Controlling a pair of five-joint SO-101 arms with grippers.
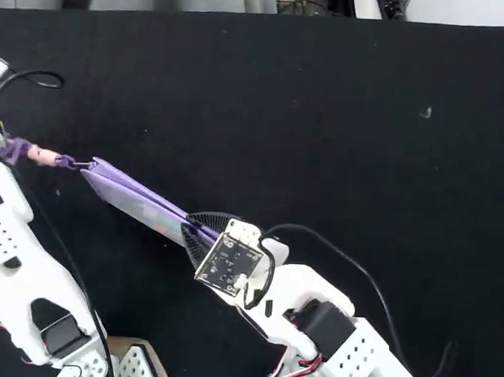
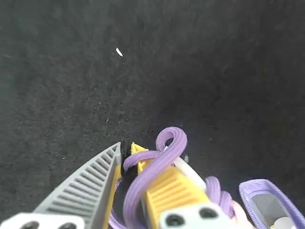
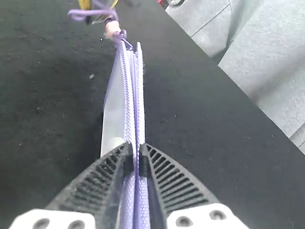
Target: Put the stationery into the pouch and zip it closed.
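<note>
A purple pouch (image 1: 141, 201) is stretched taut over the black table between the two arms, its zipper edge running along the top (image 3: 131, 90). My right gripper (image 3: 135, 152) is shut on the pouch's near end (image 1: 201, 232). At the far end a purple cord loop (image 2: 159, 160) with a pink bead (image 1: 42, 155) hangs off the zipper. My left gripper (image 2: 125, 151) is shut on that cord at the table's left side (image 1: 17, 151). The pouch's purple end (image 2: 269, 202) shows beside the left fingers. No loose stationery is visible.
The black table (image 1: 340, 117) stretches wide behind and to the right of the pouch. A black cable (image 1: 25, 79) loops near the left arm. A tan object (image 1: 137, 356) lies at the front edge between the arm bases. Grey cloth lies beyond the table edge (image 3: 267, 57).
</note>
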